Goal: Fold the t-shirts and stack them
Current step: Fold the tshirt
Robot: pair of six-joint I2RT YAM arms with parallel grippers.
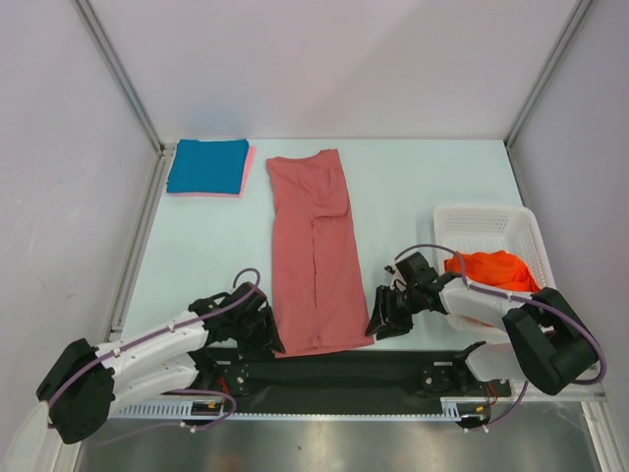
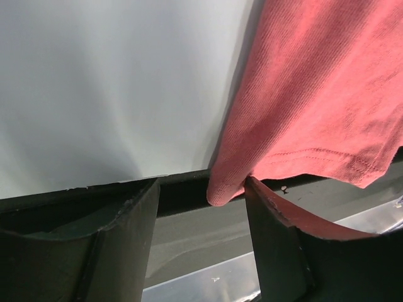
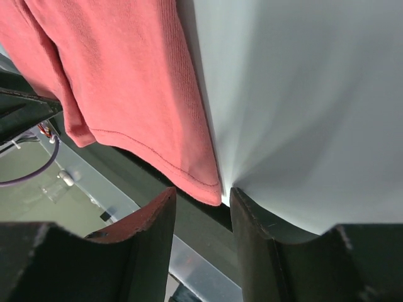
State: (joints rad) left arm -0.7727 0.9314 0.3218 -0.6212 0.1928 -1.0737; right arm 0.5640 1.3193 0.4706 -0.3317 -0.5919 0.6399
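- the salmon-red t-shirt point(image 1: 313, 251) lies flat in the middle of the top view. it is folded lengthwise into a long narrow strip, running from the far side of the pale table point(image 1: 423, 187) down to the black strip point(image 1: 344, 372) along the near edge.
- the left claw point(image 1: 265, 332) sits low at the lower left corner of that shirt and the right claw point(image 1: 381, 320) at its lower right corner. the hem spans the space between them.
- left wrist view: the jaws stand wide apart. the shirt's corner, bunched into a rounded lump, hangs in the gap. it touches the tip of the finger point(image 2: 280, 245) on the right of the frame and stays well clear of the other finger point(image 2: 119, 245). the cloth is not pinched.
- right wrist view: the jaws stand narrower yet apart, with the dark table edge showing through the gap. the pointed corner of the stitched hem reaches down between the two fingertips, just beside the finger point(image 3: 264, 251) on the right of the frame. nothing squeezes it.
- a teal-blue t-shirt point(image 1: 208, 165) lies folded square in the upper left of the top view. it rests on a light pink t-shirt point(image 1: 248, 175), of which only a thin edge shows.
- orange-red t-shirts point(image 1: 491, 270) lie crumpled in the white basket point(image 1: 486, 224) at the right of the frame, just behind the right arm.
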